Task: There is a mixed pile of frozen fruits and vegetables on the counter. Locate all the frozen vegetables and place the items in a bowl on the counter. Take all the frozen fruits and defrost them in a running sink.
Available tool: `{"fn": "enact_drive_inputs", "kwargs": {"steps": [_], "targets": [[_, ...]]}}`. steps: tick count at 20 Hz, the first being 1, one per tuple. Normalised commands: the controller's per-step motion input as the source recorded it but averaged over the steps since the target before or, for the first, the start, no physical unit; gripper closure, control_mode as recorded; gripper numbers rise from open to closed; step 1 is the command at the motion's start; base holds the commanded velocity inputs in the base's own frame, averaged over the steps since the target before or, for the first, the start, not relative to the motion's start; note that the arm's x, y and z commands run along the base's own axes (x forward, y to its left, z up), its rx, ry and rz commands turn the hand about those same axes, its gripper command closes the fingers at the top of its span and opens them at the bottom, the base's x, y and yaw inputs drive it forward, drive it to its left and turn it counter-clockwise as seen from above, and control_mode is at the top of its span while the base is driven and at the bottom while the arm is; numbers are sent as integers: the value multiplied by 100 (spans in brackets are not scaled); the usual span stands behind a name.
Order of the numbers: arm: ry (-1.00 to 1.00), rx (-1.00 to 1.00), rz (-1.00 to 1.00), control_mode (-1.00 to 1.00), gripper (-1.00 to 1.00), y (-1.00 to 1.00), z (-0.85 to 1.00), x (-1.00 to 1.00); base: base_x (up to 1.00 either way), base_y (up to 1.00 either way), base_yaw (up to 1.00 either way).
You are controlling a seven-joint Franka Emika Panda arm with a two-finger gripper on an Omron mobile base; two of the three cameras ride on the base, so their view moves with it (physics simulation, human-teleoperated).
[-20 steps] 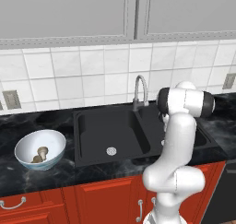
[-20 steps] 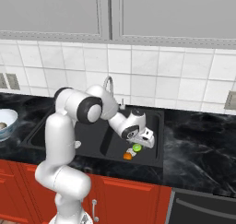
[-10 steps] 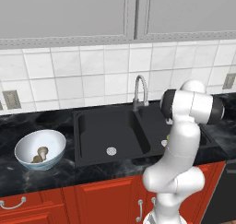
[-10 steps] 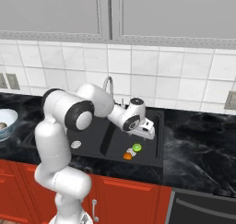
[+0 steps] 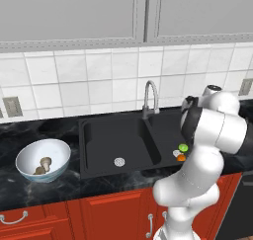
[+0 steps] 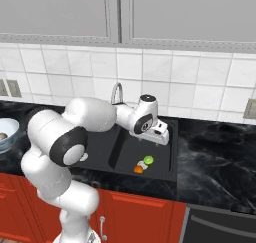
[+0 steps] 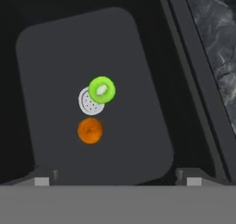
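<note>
Orange ball (image 7: pixel 90 130) and green ball (image 7: pixel 102 89) lie in the right basin of the sink (image 5: pixel 99 135), by its drain. 2 mushrooms (image 5: pixel 42 166) sit in the bowl (image 5: pixel 29 171). Jaws spread, empty. Judged remaining: run the faucet (image 5: pixel 150 97).

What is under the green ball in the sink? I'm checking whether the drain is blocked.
The green ball lies over part of the silver drain; the covered part cannot be seen. The orange ball lies beside it on the basin floor.

Right basin of the sink (image 7: pixel 138 140) lies open from above; faucet (image 5: pixel 149 97) stands behind.
</note>
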Motion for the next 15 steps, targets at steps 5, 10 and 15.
{"fn": "enact_drive_inputs", "kwargs": {"steps": [5, 10, 15], "targets": [[0, 0, 0, -100, -100, 0, 59, -38, 0, 0, 0], [0, 0, 0, -100, -100, 0, 53, -72, 0, 0, 0], [-4, 0, 0, -100, -100, 6, 42, -64, 0, 0, 0]]}}
